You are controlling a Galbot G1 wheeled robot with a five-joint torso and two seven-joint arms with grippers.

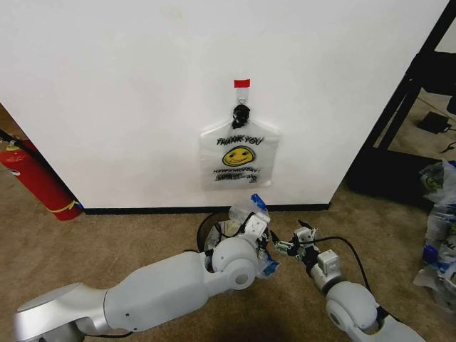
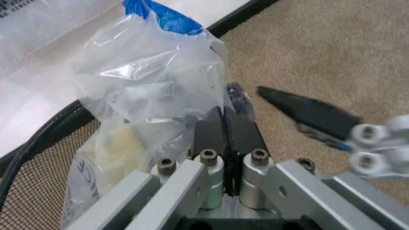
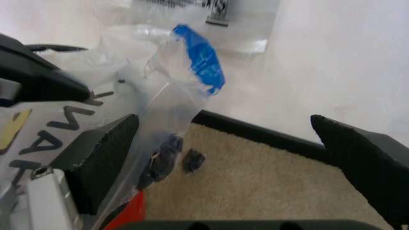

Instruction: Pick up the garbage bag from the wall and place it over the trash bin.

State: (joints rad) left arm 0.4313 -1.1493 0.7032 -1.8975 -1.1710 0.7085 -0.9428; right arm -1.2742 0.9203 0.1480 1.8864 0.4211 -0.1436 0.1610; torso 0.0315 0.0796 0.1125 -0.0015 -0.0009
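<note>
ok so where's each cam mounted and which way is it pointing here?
Head: up high, facing forward and down at the wall and trash bin; both arms show, left gripper and right gripper near the bin.
Left wrist: along the shut left gripper clamping the garbage bag by the bin's mesh; right gripper beyond.
Right wrist: through its open fingers toward bag and baseboard.
Shared: all three see the bag.

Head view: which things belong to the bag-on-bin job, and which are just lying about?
Job: garbage bag, clamped in the left gripper; trash bin; open right gripper beside them.
Lying about: printed bag on the wall hook; fire extinguisher; clutter-filled bags; black rack.
</note>
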